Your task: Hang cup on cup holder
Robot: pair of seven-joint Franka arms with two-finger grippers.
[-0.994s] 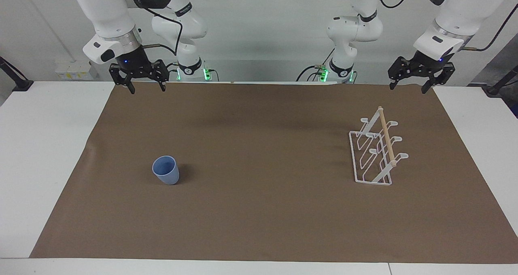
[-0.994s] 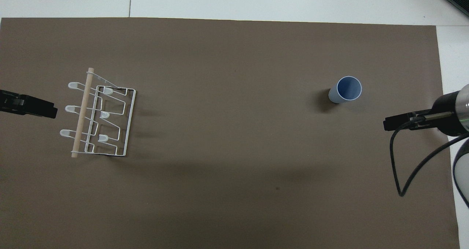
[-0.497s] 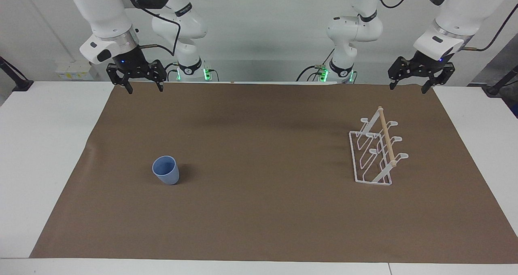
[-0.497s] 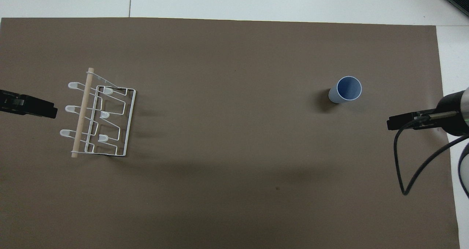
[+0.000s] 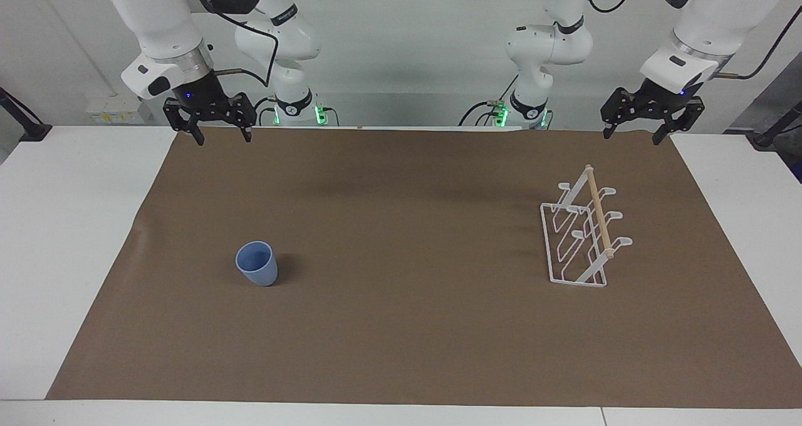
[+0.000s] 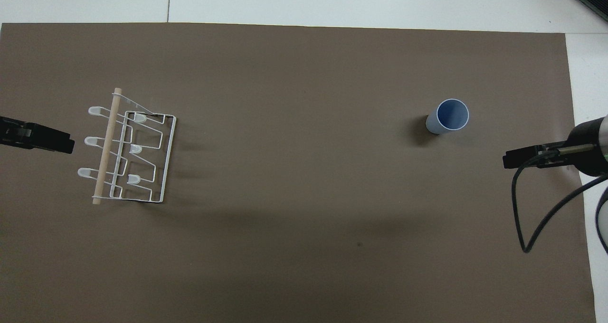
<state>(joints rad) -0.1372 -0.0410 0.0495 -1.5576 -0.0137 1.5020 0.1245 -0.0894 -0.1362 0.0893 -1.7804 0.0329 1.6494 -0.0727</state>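
My right claw (image 5: 216,128), open and empty above the desk edge, was the closer one to the upright cup (image 5: 257,264); my left claw (image 5: 631,125) waited open by the cup holder (image 5: 579,238).

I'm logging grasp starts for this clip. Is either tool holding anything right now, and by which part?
Nothing is held. The left tool and right tool are both open and empty; the cup stands alone on the mat.

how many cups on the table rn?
1. The cup stands upright on the brown mat toward the right arm's end of the table, apart from the cup holder at the left arm's end. Nothing hangs on the holder; none seem hidden.
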